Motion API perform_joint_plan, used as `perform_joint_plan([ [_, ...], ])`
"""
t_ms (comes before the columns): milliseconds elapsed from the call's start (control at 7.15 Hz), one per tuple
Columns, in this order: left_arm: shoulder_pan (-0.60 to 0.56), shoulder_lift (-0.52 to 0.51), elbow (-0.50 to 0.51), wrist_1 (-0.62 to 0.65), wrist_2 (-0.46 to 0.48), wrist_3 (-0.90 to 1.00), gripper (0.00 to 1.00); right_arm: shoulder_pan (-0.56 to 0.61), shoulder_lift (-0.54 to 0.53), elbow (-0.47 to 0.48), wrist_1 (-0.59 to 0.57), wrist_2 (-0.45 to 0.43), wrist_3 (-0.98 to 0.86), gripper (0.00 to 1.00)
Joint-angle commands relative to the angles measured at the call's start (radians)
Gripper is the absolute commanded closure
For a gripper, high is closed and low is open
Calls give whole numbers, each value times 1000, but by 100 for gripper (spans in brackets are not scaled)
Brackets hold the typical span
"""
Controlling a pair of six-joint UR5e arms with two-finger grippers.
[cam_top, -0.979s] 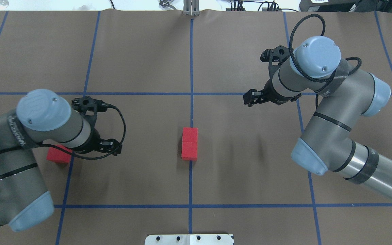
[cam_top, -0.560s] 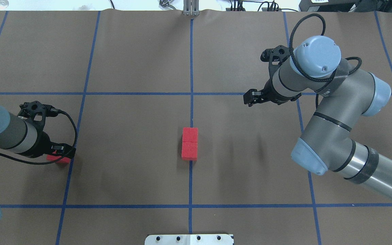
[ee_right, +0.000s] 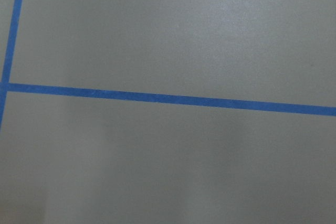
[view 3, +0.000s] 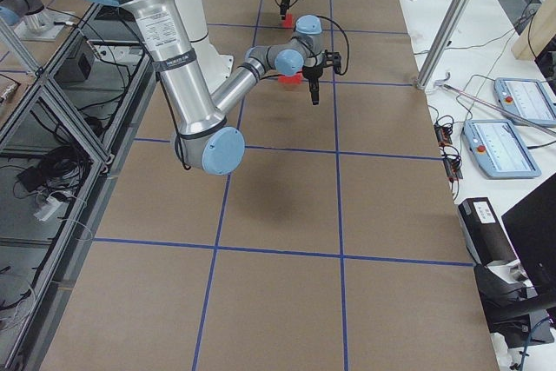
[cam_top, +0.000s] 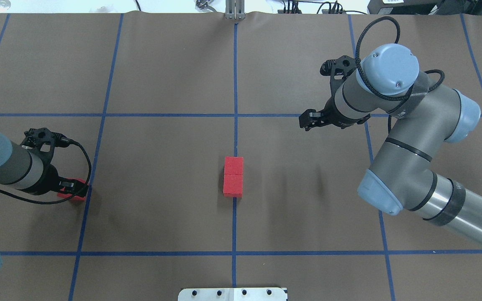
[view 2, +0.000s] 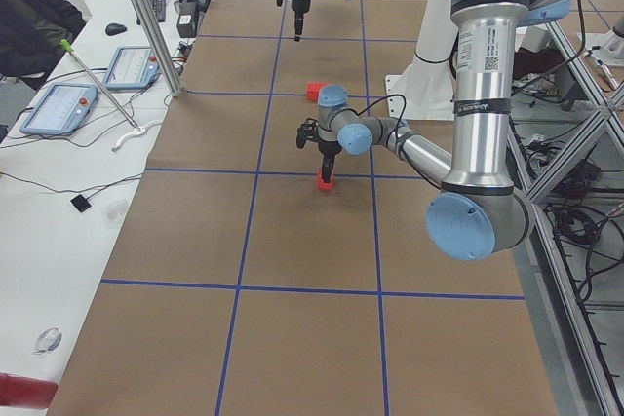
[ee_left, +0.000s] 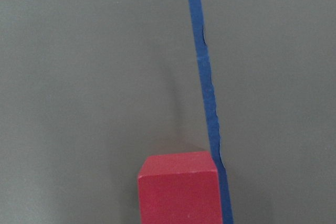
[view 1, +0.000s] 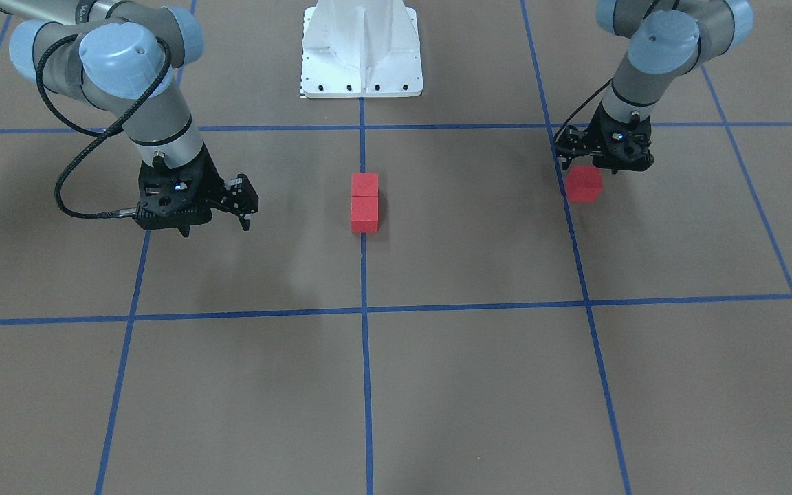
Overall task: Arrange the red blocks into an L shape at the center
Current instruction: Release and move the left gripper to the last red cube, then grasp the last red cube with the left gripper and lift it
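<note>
Presently left gripper [view 1: 601,165] hangs over stray block [view 1: 584,184], jaws wide open; off-centre closing could knock it askew. Right gripper [view 1: 216,223] spread wide, empty.

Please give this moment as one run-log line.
left gripper: over lone red block, open, empty | right gripper: open, empty | two red blocks: touching, in line at center | L shape: not yet formed

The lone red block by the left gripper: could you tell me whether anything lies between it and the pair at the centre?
Nothing visible does: only bare table and a blue tape line separate the lone red block from the centre pair.
</note>
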Motion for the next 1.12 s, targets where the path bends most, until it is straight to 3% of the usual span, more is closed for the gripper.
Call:
perform_joint_plan([
  [0,3,-17,31,-1,0,9,1,0,0,0,0,0,0,0],
  [420,4,-37,75,-11,-1,6,5,0,0,3,2,0,0,0],
  [560,4,-57,88,-10,-5,0,17,0,1,3,2,0,0,0],
  [699,3,-56,86,-10,-3,-6,68,0,1,5,2,0,2,0],
  [839,3,-56,79,-8,-11,0,100,0,1,5,2,0,2,0],
  [979,3,-59,71,-2,-14,0,100,-1,1,3,2,0,2,0],
])
